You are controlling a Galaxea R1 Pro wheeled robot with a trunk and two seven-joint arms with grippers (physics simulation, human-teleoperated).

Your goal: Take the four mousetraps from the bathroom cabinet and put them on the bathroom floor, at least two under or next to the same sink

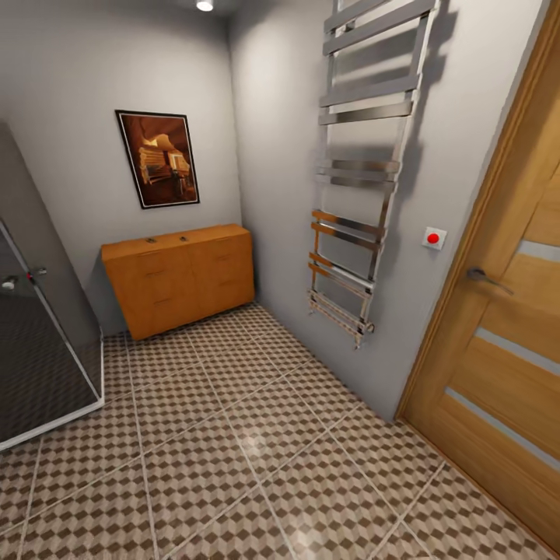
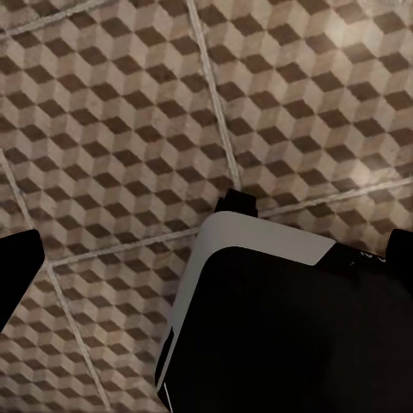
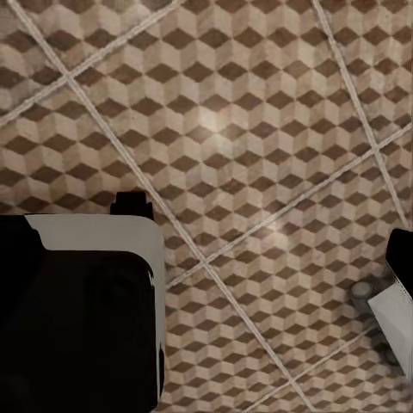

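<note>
The cabinet, an orange-brown chest with its drawers shut, stands against the far wall. The mousetraps are hidden. Two tiny dark marks on the cabinet's top are too small to identify. The bathroom floor of cube-patterned tiles stretches from the cabinet toward me. The bathroom sink is out of view. In the left wrist view my left gripper hangs over the floor, its dark fingertips far apart at the frame edges. My right gripper also points at the floor; one dark fingertip shows at the edge.
A glass shower enclosure bounds the left side. A chrome towel radiator hangs on the right wall, beside a wooden door with a lever handle. My black and white base shows under both wrists.
</note>
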